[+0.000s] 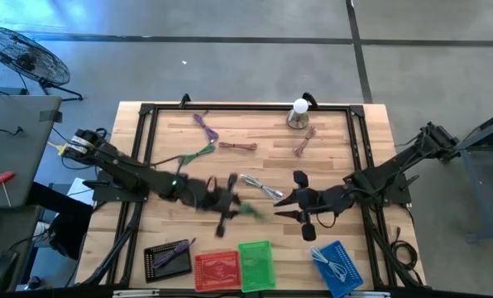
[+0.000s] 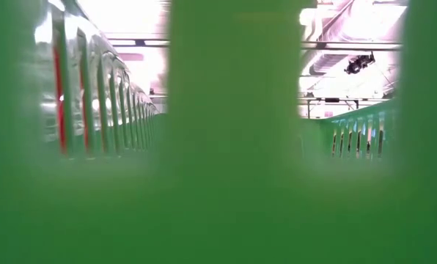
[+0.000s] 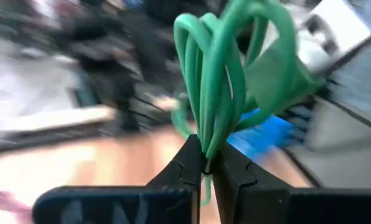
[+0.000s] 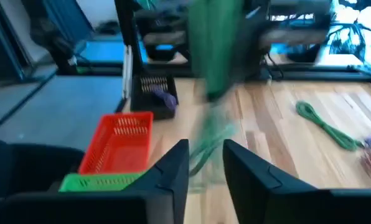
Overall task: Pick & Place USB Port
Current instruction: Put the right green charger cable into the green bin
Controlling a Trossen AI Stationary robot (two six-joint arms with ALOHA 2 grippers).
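A bundled green cable (image 3: 216,81) is held by my left gripper (image 3: 205,163), which is shut on it above the middle of the table (image 1: 234,207). The cable shows blurred in the high view (image 1: 251,212) and in the right wrist view (image 4: 213,56). My right gripper (image 1: 280,207) is open and empty just right of the cable, its fingers pointing toward it (image 4: 205,155). A green basket (image 1: 256,265) stands at the near edge and fills the low view (image 2: 233,147). My left gripper pinches the green cable bundle, several strands together, near its lower end (image 3: 205,146) between its two fingertips. The loops of the bundle stand out beyond the fingers and a short end shows between the fingers. The cable is lifted clear of the table.
Black (image 1: 168,258), red (image 1: 217,269) and blue (image 1: 337,265) baskets stand beside the green one at the near edge. Loose cables lie on the far half: purple (image 1: 205,126), green (image 1: 197,155), brown (image 1: 238,146), pink (image 1: 304,141), white (image 1: 259,186). A metal bell (image 1: 299,114) stands at the far edge.
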